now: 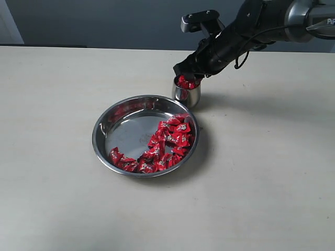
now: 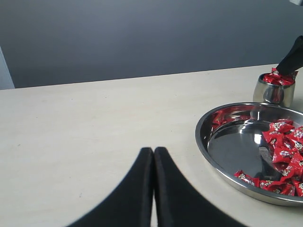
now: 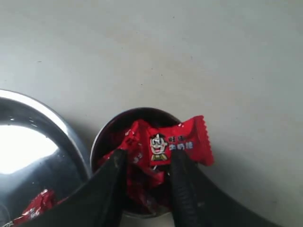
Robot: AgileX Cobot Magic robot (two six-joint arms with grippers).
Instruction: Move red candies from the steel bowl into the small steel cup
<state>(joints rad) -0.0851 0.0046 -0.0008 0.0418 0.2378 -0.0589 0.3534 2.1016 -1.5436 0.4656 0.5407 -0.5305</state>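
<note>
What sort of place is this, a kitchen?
Probably a robotics lab or test bench rather than a kitchen: a pale table before a plain grey wall, a black robot arm reaching over it, and a steel bowl of red candies beside a small steel cup.

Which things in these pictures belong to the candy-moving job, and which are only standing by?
Part of the job:
- red candies
- steel bowl that holds them
- small steel cup, already holding some candies
- right gripper, over the cup

Only standing by:
- left gripper, shut, off to the side of the bowl
- table
- grey wall behind
</note>
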